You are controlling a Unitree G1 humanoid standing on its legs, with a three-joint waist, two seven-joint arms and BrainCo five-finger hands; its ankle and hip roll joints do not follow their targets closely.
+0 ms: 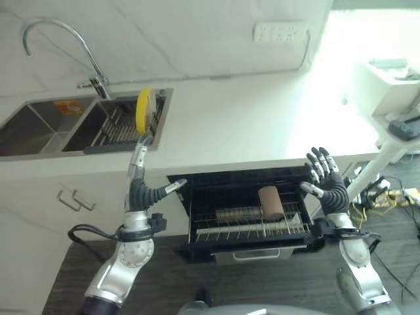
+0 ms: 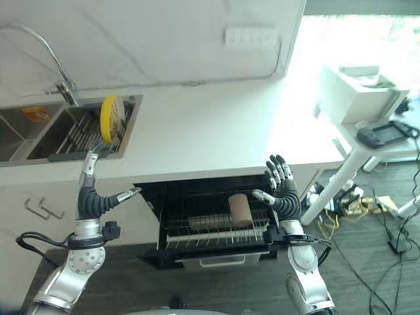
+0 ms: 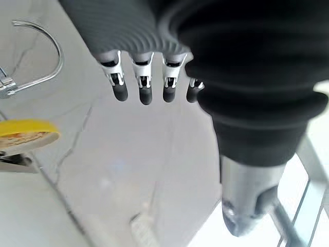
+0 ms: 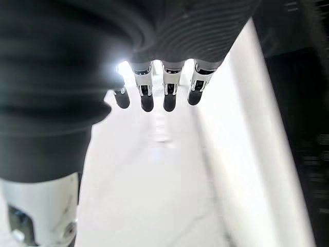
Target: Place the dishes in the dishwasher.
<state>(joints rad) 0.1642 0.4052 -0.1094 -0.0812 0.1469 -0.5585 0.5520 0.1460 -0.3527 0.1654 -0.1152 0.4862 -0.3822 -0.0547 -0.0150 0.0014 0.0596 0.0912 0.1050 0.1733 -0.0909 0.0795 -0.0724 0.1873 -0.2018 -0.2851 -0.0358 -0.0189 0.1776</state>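
Yellow round plate (image 1: 144,109) – upright in the steel sink rack (image 1: 118,128), above the open black dishwasher (image 1: 246,216). Left hand (image 1: 139,177) just below the plate, fingers straight, holding nothing; right hand (image 1: 326,180) spread beside the dishwasher. Step judged: reaching – next, grip the plate rim

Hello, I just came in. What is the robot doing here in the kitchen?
It is loading a dishwasher, which stands pulled open below the counter. A brown cup already lies on its rack. The left hand reaches up with straight fingers toward a yellow plate standing on edge in the sink rack; it holds nothing yet. The right hand is raised open beside the dishwasher, empty.
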